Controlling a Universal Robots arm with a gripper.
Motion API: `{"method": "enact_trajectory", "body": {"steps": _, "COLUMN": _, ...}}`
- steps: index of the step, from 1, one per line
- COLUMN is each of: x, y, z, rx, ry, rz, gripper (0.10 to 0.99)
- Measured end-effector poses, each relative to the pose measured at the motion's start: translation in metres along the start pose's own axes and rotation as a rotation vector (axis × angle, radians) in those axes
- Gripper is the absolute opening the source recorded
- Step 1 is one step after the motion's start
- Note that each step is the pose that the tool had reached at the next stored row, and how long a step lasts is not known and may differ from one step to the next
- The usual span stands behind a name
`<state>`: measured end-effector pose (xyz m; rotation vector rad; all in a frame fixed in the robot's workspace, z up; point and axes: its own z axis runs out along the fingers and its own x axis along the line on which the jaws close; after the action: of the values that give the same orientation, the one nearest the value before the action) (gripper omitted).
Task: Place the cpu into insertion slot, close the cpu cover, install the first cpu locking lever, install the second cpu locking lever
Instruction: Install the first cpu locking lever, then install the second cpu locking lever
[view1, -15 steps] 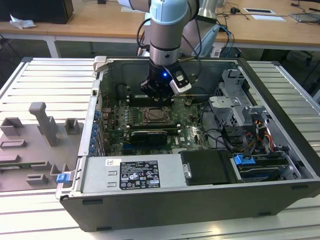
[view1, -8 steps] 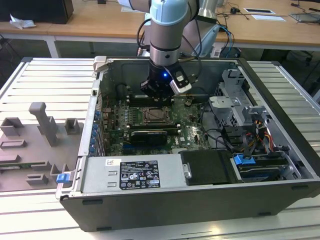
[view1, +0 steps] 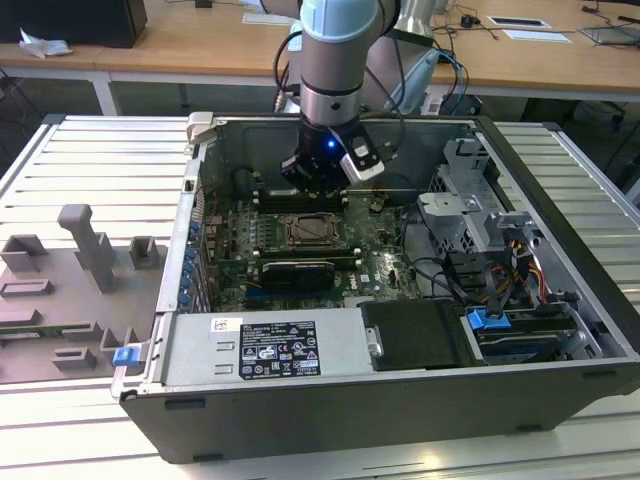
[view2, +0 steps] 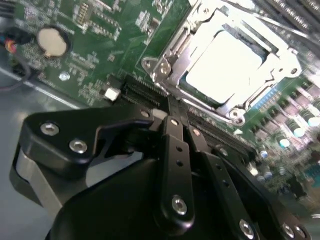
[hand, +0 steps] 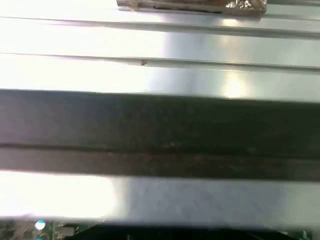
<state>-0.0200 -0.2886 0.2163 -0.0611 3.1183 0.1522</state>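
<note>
Open computer case (view1: 560, 180) lying on a slatted table (view1: 100, 160), with the arm reaching down into it. The gripper (view1: 318, 180) hangs over the motherboard (view1: 385, 245), just beyond the slot (view1: 308, 232) toward the case's far wall. In the second wrist view the gripper (view2: 170, 112) has its fingers (view2: 175, 131) pressed together with nothing between them, the tips close above the board just beside the slot (view2: 165, 67). The cpu (view2: 225, 60) sits in the slot, its pale top showing through the cut-out of the cover (view2: 280, 67), which lies flat over it. A round coin cell (view2: 51, 41) lies on the board well apart from the slot.
</note>
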Motion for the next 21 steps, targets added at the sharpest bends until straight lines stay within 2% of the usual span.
{"method": "enact_trajectory", "body": {"steps": 2, "x": -0.0001, "y": 0.0004, "z": -0.0041, "rx": 0.0, "ry": 0.0, "rz": 0.0, "gripper": 0.106}}
{"method": "enact_trajectory", "body": {"steps": 21, "x": 0.0002, "y": -0.0075, "z": -0.0049, "rx": 0.0, "ry": 0.0, "rz": 0.0, "gripper": 0.106}}
